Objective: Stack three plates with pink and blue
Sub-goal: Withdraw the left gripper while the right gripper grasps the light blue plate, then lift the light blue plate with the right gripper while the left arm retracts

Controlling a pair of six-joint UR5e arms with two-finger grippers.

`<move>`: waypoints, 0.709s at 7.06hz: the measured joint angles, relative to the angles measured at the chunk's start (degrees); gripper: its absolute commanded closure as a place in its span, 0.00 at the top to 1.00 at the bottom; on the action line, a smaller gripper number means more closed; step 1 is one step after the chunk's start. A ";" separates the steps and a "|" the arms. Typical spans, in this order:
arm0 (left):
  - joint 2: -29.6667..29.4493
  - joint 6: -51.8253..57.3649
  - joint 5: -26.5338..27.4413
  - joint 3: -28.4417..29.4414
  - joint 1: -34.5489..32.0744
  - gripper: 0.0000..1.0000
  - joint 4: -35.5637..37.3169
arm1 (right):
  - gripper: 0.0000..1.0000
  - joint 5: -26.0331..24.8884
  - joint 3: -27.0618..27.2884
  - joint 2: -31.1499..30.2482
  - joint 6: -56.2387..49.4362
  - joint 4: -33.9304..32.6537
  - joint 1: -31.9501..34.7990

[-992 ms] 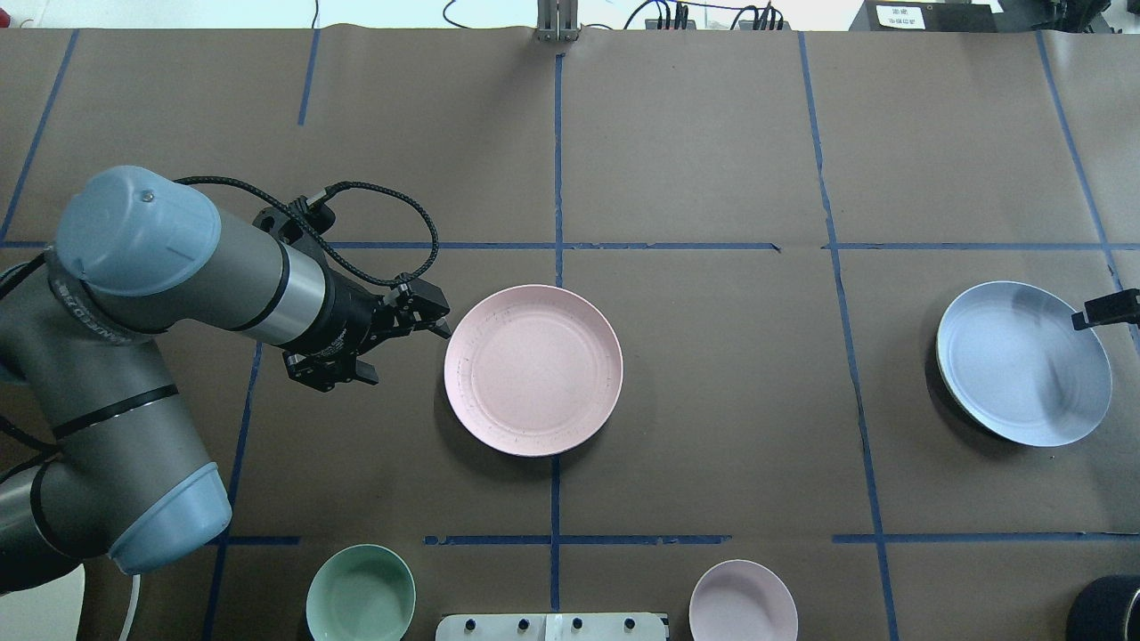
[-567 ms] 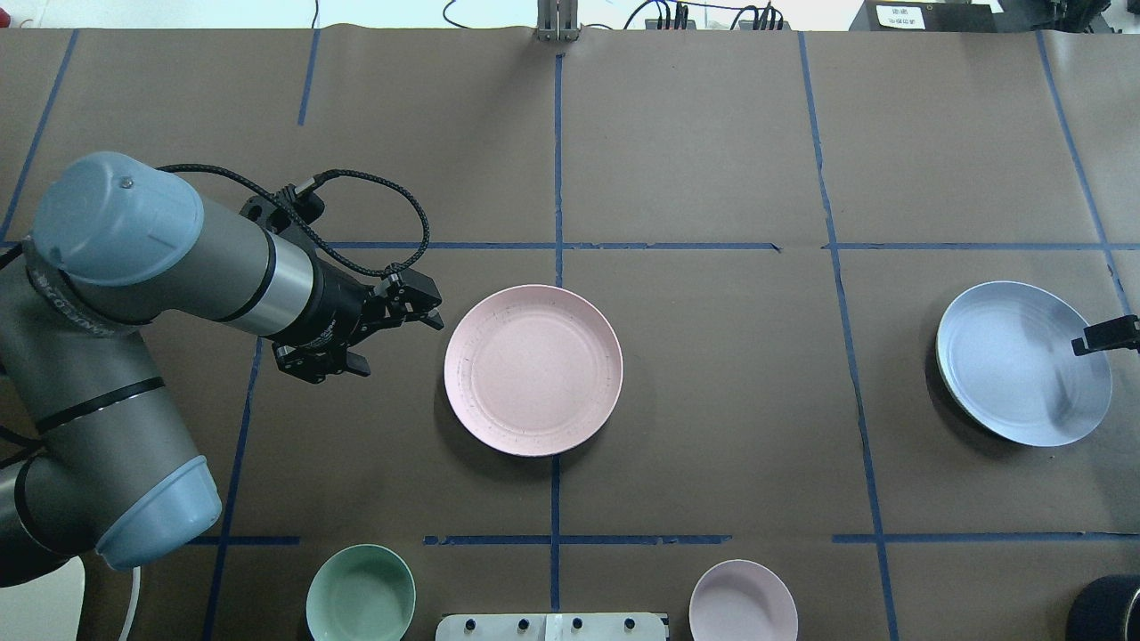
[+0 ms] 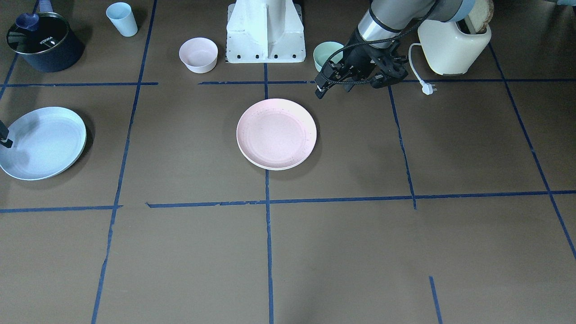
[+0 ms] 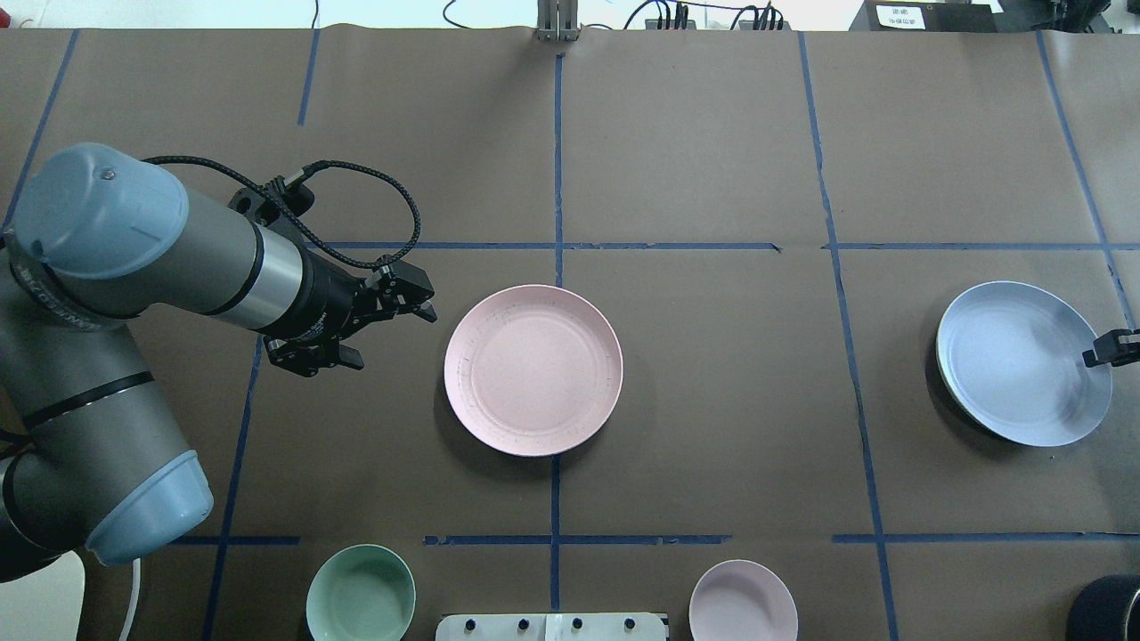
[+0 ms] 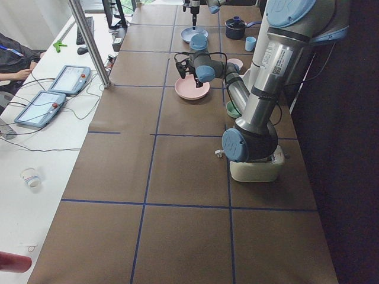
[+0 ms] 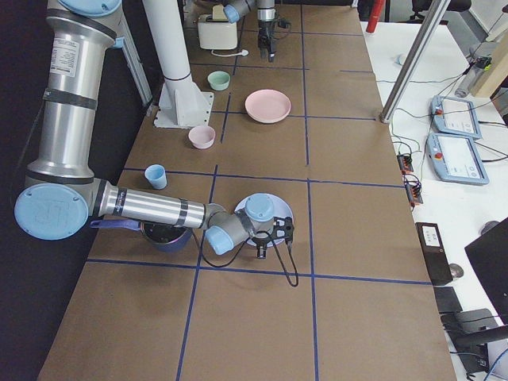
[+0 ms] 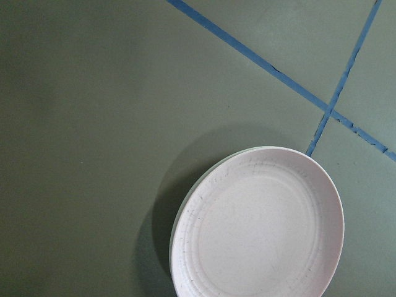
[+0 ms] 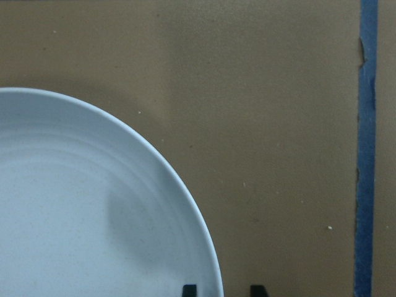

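— Left gripper (image 4: 414, 303) has drawn back slightly from the pink plate (image 4: 533, 369) toward its own side. Its jaws are wide apart. That pink one sits on the cream-white plate (image 3: 275, 168) at mid-table.

— And the blue plate (image 4: 1020, 361)?

— On the table, well apart, over on the robot's right. Right gripper (image 8: 221, 289) has slid a little along its outer rim. Its jaws are spread, one finger either side of the edge, not pinching yet.

— So the grab comes next?

— I'd say so. It should reach well onto the rim before closing and lift clear of the table. Then keep the plate level while crossing, and centre it over the pink before letting go. A shallow pinch might let it droop.
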 measured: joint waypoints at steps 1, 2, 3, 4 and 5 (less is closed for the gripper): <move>0.06 0.03 0.00 -0.03 -0.21 1.00 0.03 | 0.00 0.15 0.12 -0.02 -0.04 0.03 -0.01; 0.11 0.05 0.02 0.07 -0.40 1.00 0.02 | 0.00 0.38 0.63 -0.10 0.02 0.08 0.00; 0.47 0.48 0.05 0.17 -0.56 1.00 0.01 | 0.00 0.69 1.99 -0.28 0.22 0.12 0.08; 1.79 2.62 0.04 0.03 -0.98 1.00 0.02 | 0.00 1.43 4.29 -0.49 0.48 0.10 0.67; 4.20 7.00 -0.26 -0.30 -1.94 1.00 0.06 | 0.00 3.09 6.70 -0.44 0.96 -0.02 2.32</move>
